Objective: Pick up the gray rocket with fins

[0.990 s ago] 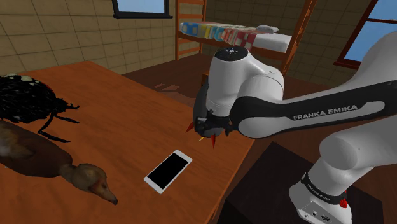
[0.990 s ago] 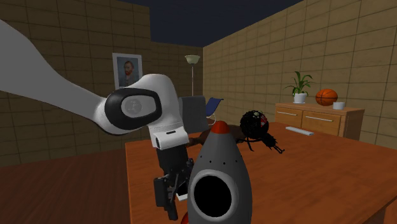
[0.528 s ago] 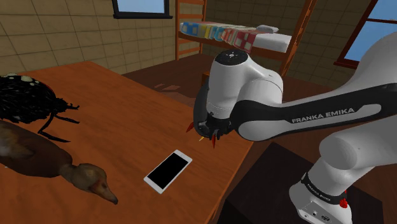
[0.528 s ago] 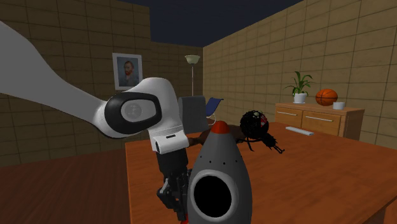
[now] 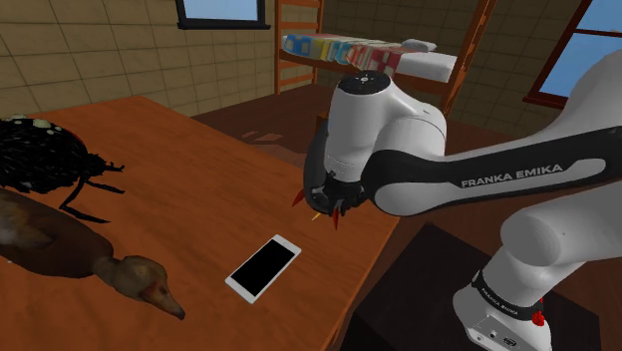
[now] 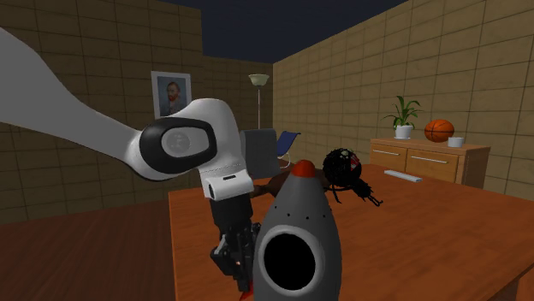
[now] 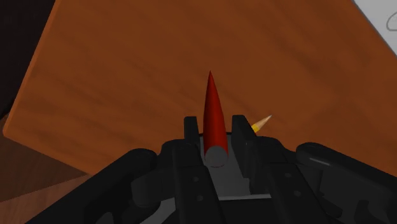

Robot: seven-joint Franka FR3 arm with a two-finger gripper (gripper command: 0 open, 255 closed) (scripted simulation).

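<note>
White with dark joints, the arm comes in from the second exterior view's left and bends down at its wrist to the black hand, which sits low, tucked just behind the rocket. The rocket stands nose up in the foreground, over the wooden worktop. Its body is grey, with a red tip and a round dark opening in its side. Further right on the worktop is a black beetle. Beyond it, against the block-patterned wall, a sideboard carries a potted plant and a basketball.

In the shoulder view the beetle lies at the far left, with a brown duck just beside it, nearer the camera. A phone lies flat, screen up, near the middle. To its right, red fins poke out from under the arm's wrist, above the worktop's edge nearest the dark stand.

In the wrist view the hand's two fingers stand close together and clasp one of the fins between them. That fin points out over the wood, and an orange tip shows just beside the other finger.
</note>
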